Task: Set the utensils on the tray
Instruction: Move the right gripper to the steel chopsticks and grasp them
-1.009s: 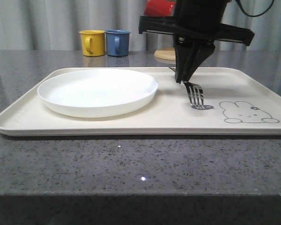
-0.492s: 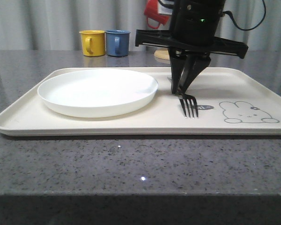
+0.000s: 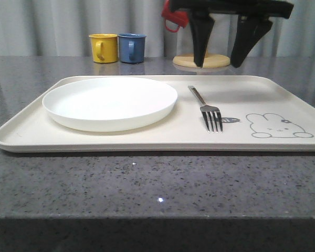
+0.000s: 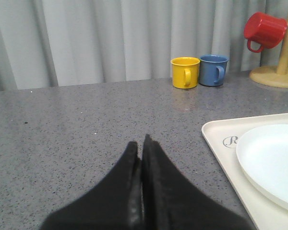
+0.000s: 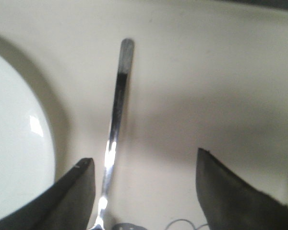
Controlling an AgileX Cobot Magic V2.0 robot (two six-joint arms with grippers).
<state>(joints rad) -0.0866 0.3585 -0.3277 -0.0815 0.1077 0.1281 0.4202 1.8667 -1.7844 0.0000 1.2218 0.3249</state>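
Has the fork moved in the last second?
Yes. The fork went from tilted in the right gripper to lying flat on the tray, closer to the plate.

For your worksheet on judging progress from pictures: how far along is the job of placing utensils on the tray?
Done: the fork lies flat on the tray, beside the white plate. In hand: nothing; the right gripper hangs open above the fork, and the left gripper is shut and empty off the tray. Left: no other utensils are on the tray.
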